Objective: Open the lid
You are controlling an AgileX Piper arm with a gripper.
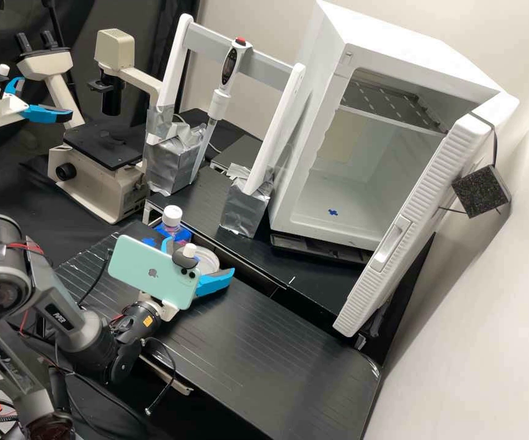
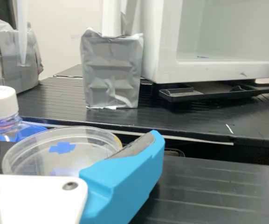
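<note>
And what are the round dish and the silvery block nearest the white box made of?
The round dish looks like clear, smooth plastic, maybe glass, because you can see through its side. The silvery block seems wrapped in foil-like tape, with creases and ragged edges; its inside is hidden.

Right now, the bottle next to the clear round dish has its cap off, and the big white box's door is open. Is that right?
Not quite: the cap isn't off. The wrist view shows the white cap on the bottle, next to the clear round dish. The big white box's door is open.
</note>
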